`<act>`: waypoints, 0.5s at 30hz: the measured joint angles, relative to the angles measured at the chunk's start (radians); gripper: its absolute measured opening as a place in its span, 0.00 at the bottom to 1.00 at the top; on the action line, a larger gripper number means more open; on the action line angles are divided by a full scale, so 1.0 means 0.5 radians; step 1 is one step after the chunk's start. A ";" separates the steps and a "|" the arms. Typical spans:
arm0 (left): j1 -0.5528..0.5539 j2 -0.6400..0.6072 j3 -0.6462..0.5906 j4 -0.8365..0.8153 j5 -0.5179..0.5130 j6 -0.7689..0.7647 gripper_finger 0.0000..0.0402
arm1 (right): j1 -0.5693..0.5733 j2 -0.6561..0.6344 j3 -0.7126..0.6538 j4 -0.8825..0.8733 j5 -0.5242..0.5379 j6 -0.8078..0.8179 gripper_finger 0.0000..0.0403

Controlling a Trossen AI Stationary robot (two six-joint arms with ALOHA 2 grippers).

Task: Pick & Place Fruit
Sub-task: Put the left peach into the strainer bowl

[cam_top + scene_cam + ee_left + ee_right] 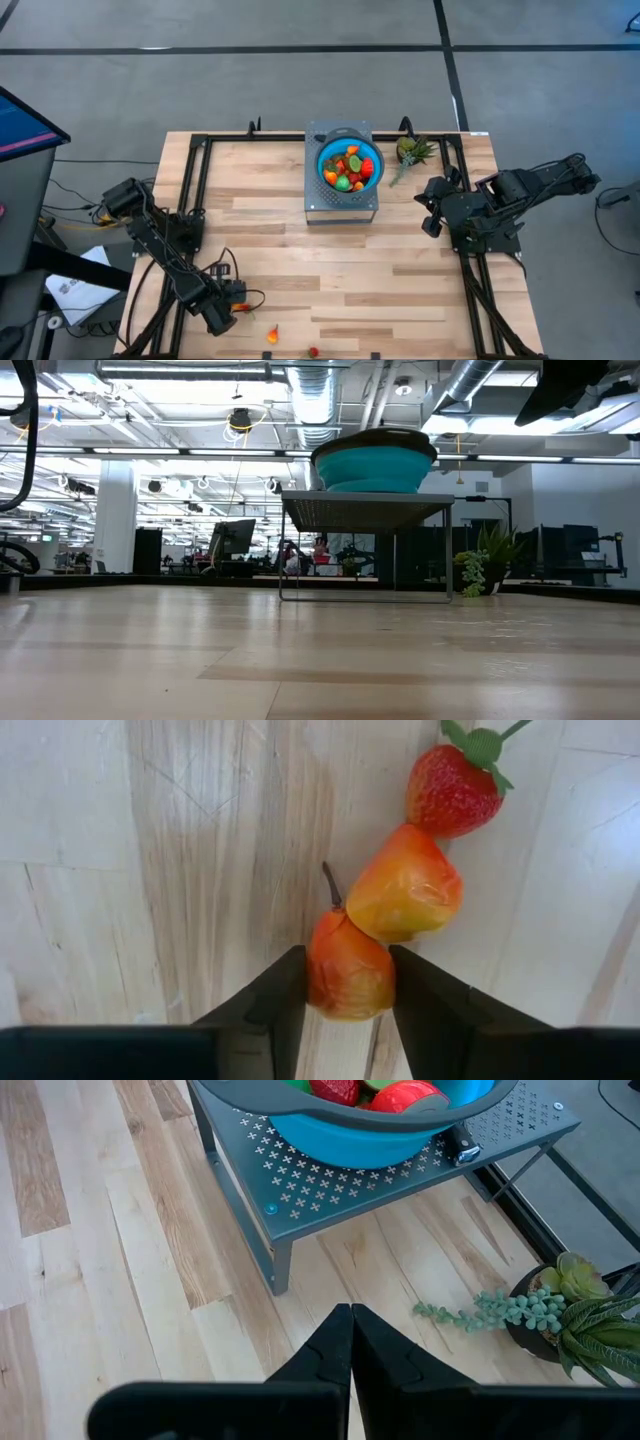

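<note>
My left gripper (348,1020) stands over the table's near left corner (228,318), shut on a small orange-red pear-like fruit (348,970) with a dark stem. An orange-yellow fruit (405,885) lies against it on the wood, and a strawberry (452,790) lies just beyond; both also show in the high view, the orange-yellow fruit (272,336) and the strawberry (313,351). A blue bowl (372,160) with several fruits sits on a grey perforated stand (340,210) at the far middle. My right gripper (350,1330) hovers shut to the right of the stand (432,212). My left gripper pinches the orange-red fruit by its two opposite sides (318,982) between its two fingers (275,1010). The fingers come from above, pointing down. The stem end points away from the fingers, toward the orange-yellow fruit it meets. Whether it is clear of the wood does not show.
A small potted plant (412,152) with a trailing sprig (480,1310) stands right of the stand. Black rails (195,180) run along the table's left, far and right sides. Bare wood (330,270) lies between the stand and the near edge.
</note>
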 joint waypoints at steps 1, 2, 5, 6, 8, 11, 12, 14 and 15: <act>0.001 0.000 0.000 0.000 0.000 0.000 0.31 | 0.000 -0.001 0.000 0.000 0.000 -0.001 0.00; 0.001 0.000 0.000 0.000 0.000 0.001 0.31 | 0.000 -0.001 0.000 0.000 0.000 -0.001 0.00; 0.024 0.000 0.000 0.000 0.004 0.004 0.31 | 0.000 -0.001 0.000 0.000 0.000 -0.001 0.00; 0.036 0.000 0.000 0.000 0.004 0.006 0.32 | 0.000 0.000 0.000 0.000 0.000 -0.001 0.00; 0.068 0.000 0.000 0.000 -0.014 0.007 0.32 | 0.000 -0.001 0.000 0.000 0.000 -0.001 0.00; 0.127 0.000 0.000 0.001 -0.077 0.009 0.31 | 0.000 -0.001 0.000 0.000 0.000 -0.001 0.00; 0.147 0.000 0.000 0.001 -0.102 0.010 0.31 | 0.000 0.000 0.000 0.000 0.000 -0.001 0.00; 0.190 0.000 0.000 0.011 -0.145 0.047 0.31 | 0.000 0.000 0.000 0.000 0.000 -0.001 0.00; 0.212 0.000 0.000 0.023 -0.155 0.085 0.31 | 0.000 0.000 0.000 0.000 0.000 -0.001 0.00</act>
